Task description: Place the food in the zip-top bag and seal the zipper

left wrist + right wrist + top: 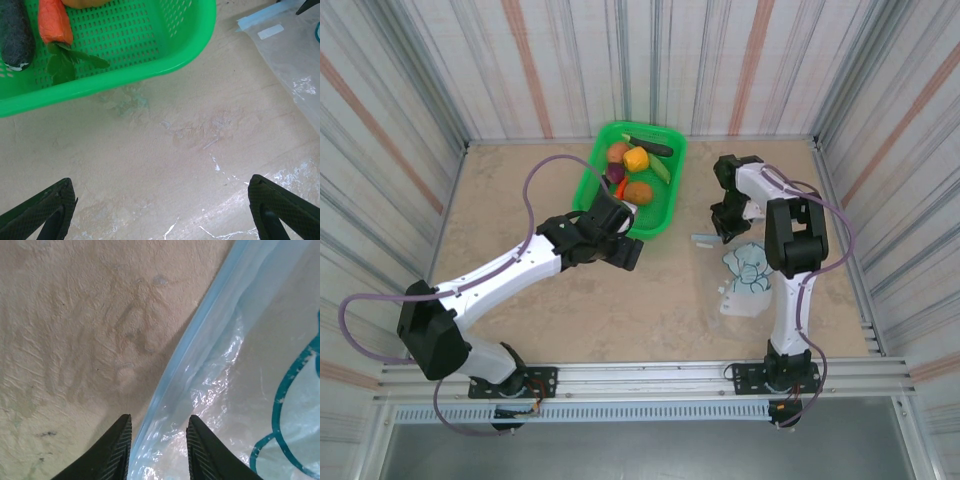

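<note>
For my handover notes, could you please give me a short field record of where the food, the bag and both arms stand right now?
food: toy produce, in the green basket
zip-top bag: flat on the table, right of the basket, looks empty
zipper: blue mouth edge, unsealed or sealed cannot be told
right gripper: fingers close together astride the zipper edge; pinch unclear
left gripper: open, empty, over bare table beside the basket
</note>
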{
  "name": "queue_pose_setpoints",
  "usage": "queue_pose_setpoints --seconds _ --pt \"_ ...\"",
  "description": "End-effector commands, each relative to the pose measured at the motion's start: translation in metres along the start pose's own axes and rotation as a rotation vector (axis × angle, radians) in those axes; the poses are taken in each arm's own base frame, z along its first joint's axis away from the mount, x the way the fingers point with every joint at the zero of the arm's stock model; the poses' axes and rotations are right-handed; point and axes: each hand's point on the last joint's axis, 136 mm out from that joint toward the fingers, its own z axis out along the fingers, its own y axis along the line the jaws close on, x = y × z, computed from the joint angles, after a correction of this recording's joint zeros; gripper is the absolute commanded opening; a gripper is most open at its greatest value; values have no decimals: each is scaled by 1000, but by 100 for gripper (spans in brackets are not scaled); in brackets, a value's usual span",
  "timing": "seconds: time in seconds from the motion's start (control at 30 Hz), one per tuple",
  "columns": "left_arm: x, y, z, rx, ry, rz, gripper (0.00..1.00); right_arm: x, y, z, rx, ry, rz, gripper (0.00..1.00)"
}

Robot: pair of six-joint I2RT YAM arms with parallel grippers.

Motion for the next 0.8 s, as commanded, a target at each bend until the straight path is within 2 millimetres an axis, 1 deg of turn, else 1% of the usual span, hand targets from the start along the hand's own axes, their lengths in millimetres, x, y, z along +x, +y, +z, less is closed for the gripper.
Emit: queue_pose_setpoints --seconds 0.0,0.07,0.17,0.3,0.33,0.37,0.47,0.5,0.53,0.6,0.63,0.67,0.7,0.77 --pt "-5 5 -3 -26 -17 5 92 1 -9 -21 -15 -38 8 18" --pt "-5 8 -3 -36 -15 2 92 2 -11 -29 -35 -41 -2 7" --pt "-6 11 -3 -50 -19 -4 92 3 -15 -38 -53 -50 -19 1" --pt "-5 15 -4 -69 -24 -3 92 3 -22 -48 -78 -65 -30 0" --pt "-6 16 -5 -72 -28 -2 92 1 -23 -51 -83 -73 -32 3" --pt "-6 17 -6 -79 -29 -2 92 0 -25 -50 -81 -70 -28 6" --pt "-8 19 -9 -85 -42 -2 93 -4 -31 -44 -64 -41 -9 7" --pt "-8 19 -10 -85 -45 -2 93 -4 -32 -42 -59 -33 -3 12" --pt "-8 19 -10 -85 -46 -2 93 -5 -32 -39 -56 -25 4 22" --pt "-8 19 -10 -85 -45 0 93 -3 -27 -33 -58 -2 5 45" --pt "-8 18 -9 -81 -42 2 93 -3 -25 -31 -54 4 8 55" --pt "-8 18 -8 -76 -37 1 93 -4 -24 -29 -31 7 17 61" --pt "-8 17 -8 -70 -36 -3 93 -4 -24 -27 -11 12 25 64" --pt "-8 17 -7 -63 -33 -9 93 -1 -20 -21 14 37 41 65"
